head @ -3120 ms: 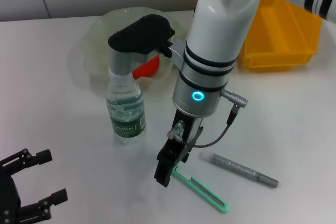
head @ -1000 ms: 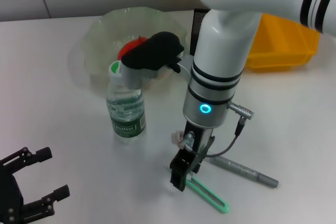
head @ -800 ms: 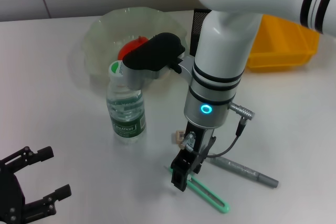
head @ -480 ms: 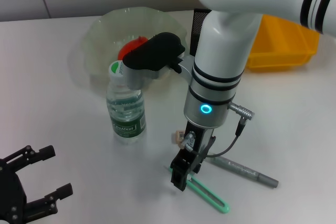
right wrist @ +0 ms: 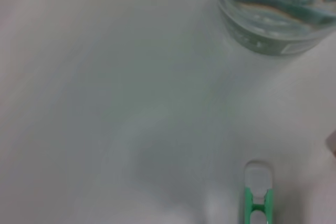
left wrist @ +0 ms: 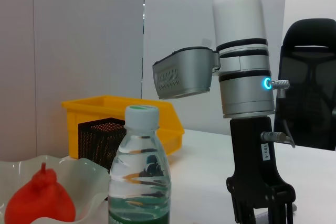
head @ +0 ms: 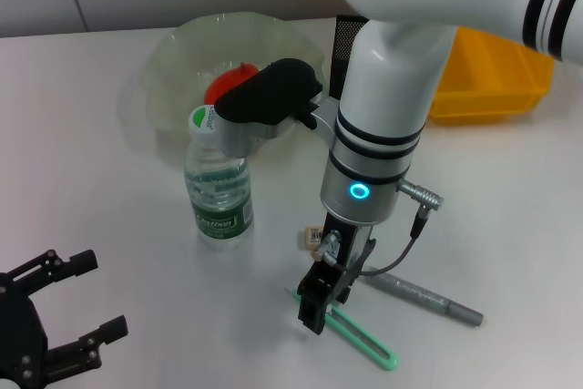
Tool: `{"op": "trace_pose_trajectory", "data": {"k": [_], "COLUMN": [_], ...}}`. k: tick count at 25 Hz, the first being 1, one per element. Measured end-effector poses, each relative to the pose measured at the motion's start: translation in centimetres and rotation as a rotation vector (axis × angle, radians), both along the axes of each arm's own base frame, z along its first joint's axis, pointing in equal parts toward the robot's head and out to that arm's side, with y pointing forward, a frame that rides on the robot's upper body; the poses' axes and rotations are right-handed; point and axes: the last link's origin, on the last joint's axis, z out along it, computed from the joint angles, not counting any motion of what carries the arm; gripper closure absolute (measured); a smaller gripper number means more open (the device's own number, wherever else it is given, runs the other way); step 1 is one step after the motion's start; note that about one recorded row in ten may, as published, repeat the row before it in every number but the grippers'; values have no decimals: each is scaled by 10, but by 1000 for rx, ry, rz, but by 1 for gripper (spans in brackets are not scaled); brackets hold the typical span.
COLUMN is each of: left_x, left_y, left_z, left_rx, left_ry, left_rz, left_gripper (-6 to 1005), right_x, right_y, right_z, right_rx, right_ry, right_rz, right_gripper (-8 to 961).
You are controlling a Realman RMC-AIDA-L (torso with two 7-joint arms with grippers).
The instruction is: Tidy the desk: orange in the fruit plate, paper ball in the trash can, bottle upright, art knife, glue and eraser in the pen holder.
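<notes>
My right gripper [head: 312,312] points down at the table, open, its tips at the far end of the green art knife [head: 364,336]. The left wrist view shows this gripper [left wrist: 261,216] from the side with its fingers apart. The knife's end also shows in the right wrist view [right wrist: 258,195]. A grey glue pen [head: 424,296] lies just right of the knife. The water bottle [head: 219,190] stands upright. The orange [head: 226,86] lies in the clear fruit plate [head: 173,70]. My left gripper [head: 55,334] is open and empty at the front left. The eraser shows just behind my right gripper; the paper ball is out of view.
A black mesh pen holder [head: 344,38] stands behind my right arm at the back. A yellow bin [head: 496,66] sits at the back right. The right arm's wrist camera housing hangs over the bottle's cap.
Since three seconds ago my right gripper has moved right and toward the knife's far end. Over the last second it has hardly moved. The left gripper has shifted slightly.
</notes>
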Motion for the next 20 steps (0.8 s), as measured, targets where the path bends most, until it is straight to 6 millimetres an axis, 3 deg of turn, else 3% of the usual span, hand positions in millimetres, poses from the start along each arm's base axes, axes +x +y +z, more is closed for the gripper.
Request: {"op": "trace_pose_trajectory", "data": {"k": [20], "left_x": [0], "left_y": [1], "left_z": [-1], "left_rx": [1], "left_ry": [0], "left_rz": [3], "left_gripper": [193], "right_x": [1], "right_y": [0], "right_z": [0], "right_rx": [-2], "right_ry": [-4], "right_rz": [0], "right_gripper": [457]}}
